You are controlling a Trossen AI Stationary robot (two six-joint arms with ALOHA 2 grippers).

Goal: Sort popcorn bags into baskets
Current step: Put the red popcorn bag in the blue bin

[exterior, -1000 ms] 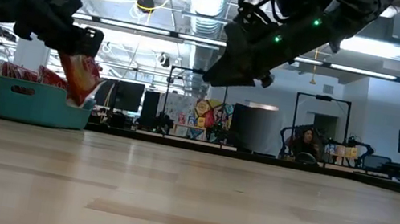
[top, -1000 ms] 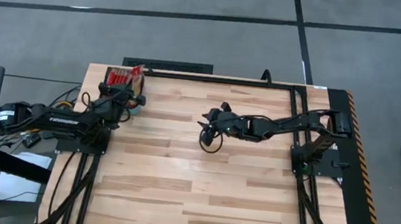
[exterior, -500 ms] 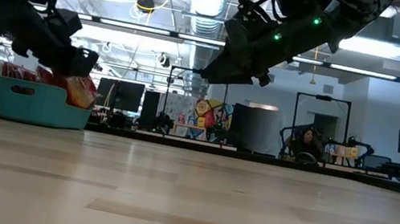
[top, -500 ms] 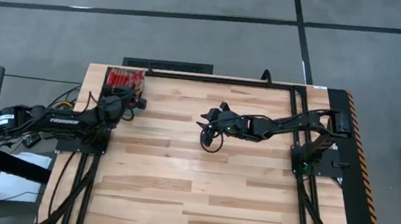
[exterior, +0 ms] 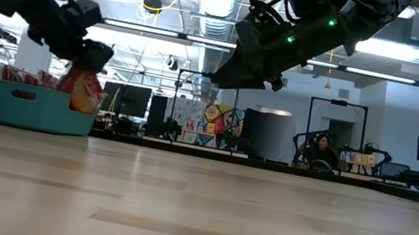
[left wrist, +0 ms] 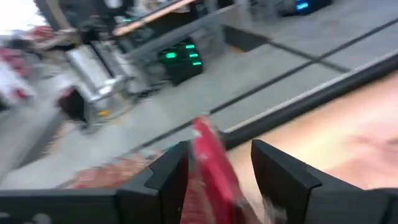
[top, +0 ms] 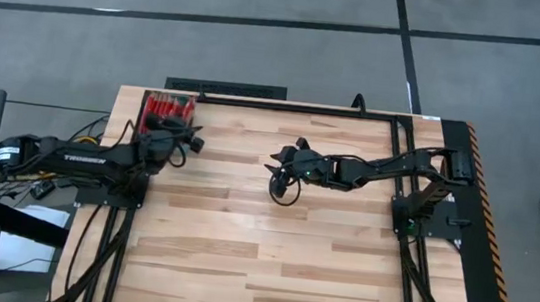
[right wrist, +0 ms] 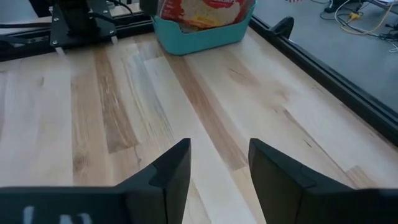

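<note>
The wooden worktop lay mostly bare, both dark arms reaching in over it. The teal basket sat at the far left corner, red popcorn bags packed upright inside — one bag stood at its near end, leaning against the rim. The left tool hovered just above the basket, fingers apart with that bag between them (whether they touched it, I could not tell). The right tool hung over mid-worktop, fingers spread — holding nothing.
</note>
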